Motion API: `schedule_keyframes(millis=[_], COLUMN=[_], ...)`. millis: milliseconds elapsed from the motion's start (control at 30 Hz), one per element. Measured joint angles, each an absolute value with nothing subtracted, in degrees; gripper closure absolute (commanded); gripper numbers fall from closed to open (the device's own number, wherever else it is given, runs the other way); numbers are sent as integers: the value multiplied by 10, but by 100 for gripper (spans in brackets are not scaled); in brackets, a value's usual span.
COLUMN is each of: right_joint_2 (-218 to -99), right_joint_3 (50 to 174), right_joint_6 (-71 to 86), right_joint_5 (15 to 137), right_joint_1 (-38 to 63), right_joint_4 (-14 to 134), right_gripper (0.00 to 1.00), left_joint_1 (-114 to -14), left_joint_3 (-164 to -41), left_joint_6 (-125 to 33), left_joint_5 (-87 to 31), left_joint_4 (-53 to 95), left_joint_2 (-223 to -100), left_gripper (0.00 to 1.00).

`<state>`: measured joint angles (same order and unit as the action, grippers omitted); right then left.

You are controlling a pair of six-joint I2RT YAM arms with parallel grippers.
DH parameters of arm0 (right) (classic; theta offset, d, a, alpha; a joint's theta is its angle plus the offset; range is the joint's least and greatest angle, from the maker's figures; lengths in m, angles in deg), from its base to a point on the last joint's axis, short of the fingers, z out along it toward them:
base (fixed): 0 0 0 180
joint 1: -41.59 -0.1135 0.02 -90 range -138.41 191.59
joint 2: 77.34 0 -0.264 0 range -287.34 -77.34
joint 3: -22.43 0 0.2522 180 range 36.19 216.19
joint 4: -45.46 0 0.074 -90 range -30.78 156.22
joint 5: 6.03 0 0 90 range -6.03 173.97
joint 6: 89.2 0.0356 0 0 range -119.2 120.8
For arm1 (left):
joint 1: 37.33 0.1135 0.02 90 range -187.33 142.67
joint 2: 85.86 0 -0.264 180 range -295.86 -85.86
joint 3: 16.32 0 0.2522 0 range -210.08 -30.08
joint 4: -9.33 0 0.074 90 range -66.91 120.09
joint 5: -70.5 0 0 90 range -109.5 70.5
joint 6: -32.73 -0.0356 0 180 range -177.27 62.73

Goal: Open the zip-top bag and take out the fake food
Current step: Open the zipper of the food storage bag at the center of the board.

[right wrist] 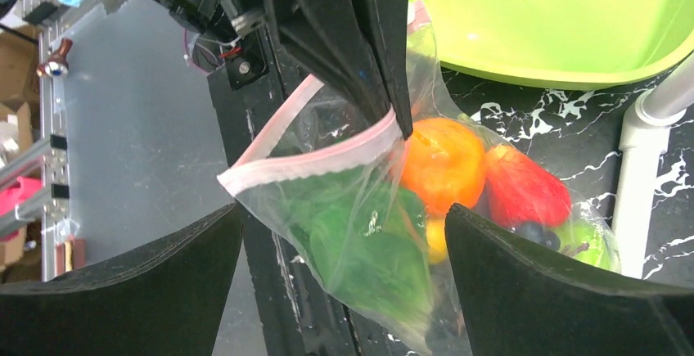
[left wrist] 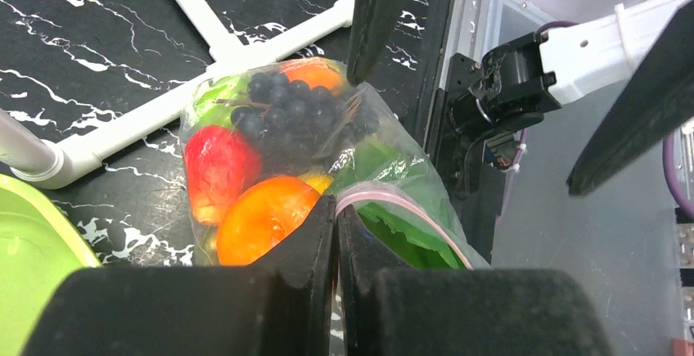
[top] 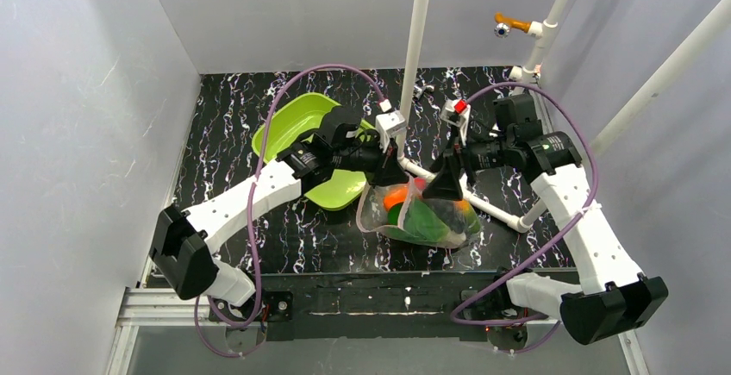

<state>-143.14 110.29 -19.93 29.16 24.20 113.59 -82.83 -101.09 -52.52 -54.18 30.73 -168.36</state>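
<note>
The zip-top bag (top: 422,218) hangs lifted over the near middle of the table, its pinkish zip strip (right wrist: 315,158) uppermost and its two sides parted. My left gripper (left wrist: 336,205) is shut on that strip at one end. The fake food is inside: an orange (left wrist: 260,218), a red fruit (left wrist: 215,168), dark grapes (left wrist: 293,110) and a leafy green (right wrist: 360,250). Over the bag's back edge, my right gripper (right wrist: 344,209) is open. Its fingers (right wrist: 540,290) stand above the bag and do not touch it.
The lime-green tray (top: 297,129) sits behind and left of the bag, partly under my left arm. A white pipe frame (top: 504,211) lies on the black marbled table under the bag, with an upright post (top: 418,39) behind. The table's near edge (top: 379,282) is close below the bag.
</note>
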Motion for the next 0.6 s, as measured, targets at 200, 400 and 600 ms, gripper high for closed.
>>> schedule_keyframes(millis=[200, 400, 600], right_joint_2=[-1434, -1450, -1468], right_joint_3=[1103, 1107, 1107], right_joint_6=[-104, -62, -42], right_joint_5=[365, 434, 461], right_joint_1=[205, 176, 157], right_joint_4=[1081, 1054, 1041], right_gripper=[2, 9, 38], left_joint_1=[-829, -836, -839], left_joint_3=[-1027, -1047, -1048], left_joint_6=[-499, -495, -495], left_joint_5=[-539, -532, -526], left_joint_4=[300, 297, 297], left_joint_2=[-1698, -1707, -1709], left_gripper=[100, 100, 100])
